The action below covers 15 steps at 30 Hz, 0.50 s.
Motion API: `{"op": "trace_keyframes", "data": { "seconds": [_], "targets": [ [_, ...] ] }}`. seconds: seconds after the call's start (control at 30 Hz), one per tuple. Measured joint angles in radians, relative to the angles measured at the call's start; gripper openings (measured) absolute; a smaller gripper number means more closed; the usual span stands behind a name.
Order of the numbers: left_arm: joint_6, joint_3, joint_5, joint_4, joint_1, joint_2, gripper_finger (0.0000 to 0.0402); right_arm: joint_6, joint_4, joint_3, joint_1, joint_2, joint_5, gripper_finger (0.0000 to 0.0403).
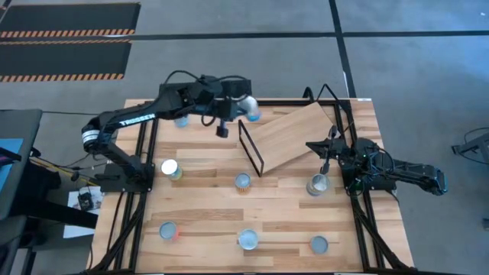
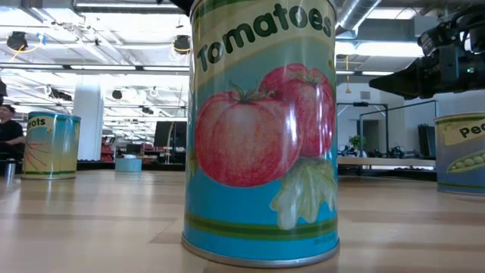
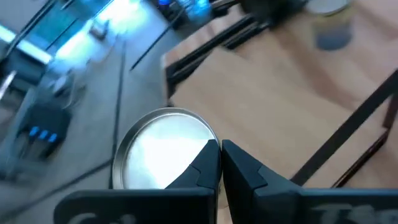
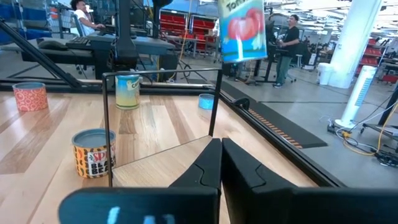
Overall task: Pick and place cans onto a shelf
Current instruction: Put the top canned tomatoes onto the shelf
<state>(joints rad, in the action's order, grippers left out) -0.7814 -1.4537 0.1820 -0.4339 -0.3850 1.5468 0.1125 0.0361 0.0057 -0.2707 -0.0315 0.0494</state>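
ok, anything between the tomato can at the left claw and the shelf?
Only the black wire frame, upright at the shelf end nearest the tomato can by the left claw. The board itself looks bare. The right claw waits at its other end.

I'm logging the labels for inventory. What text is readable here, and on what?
"Tomatoes": front tomato can, low view.
"TROSSEN": left arm, only just legible.
Yellow can: cut-off "...ots".
Pea can: "Pe...", cut off.
Orange can: print too blurred.
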Motion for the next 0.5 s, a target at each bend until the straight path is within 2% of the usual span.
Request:
{"op": "trace_keyframes", "data": {
  "seconds": [0.1,0.3,0.5],
  "targets": [
    [-0.052,-0.051,0.056,-0.019,0.006,0.074,0.0000,0.000,0.000,0.000,0.000,-0.003,0.000,0.0028],
    [-0.074,-0.255,0.078,-0.162,0.013,0.236,0.0000,0.000,0.000,0.000,0.000,-0.003,0.000,0.0028],
    [0.059,-0.436,0.068,-0.301,0.014,0.380,0.0000,0.000,0.000,0.000,0.000,-0.003,0.001,0.0029]
  ]
}}
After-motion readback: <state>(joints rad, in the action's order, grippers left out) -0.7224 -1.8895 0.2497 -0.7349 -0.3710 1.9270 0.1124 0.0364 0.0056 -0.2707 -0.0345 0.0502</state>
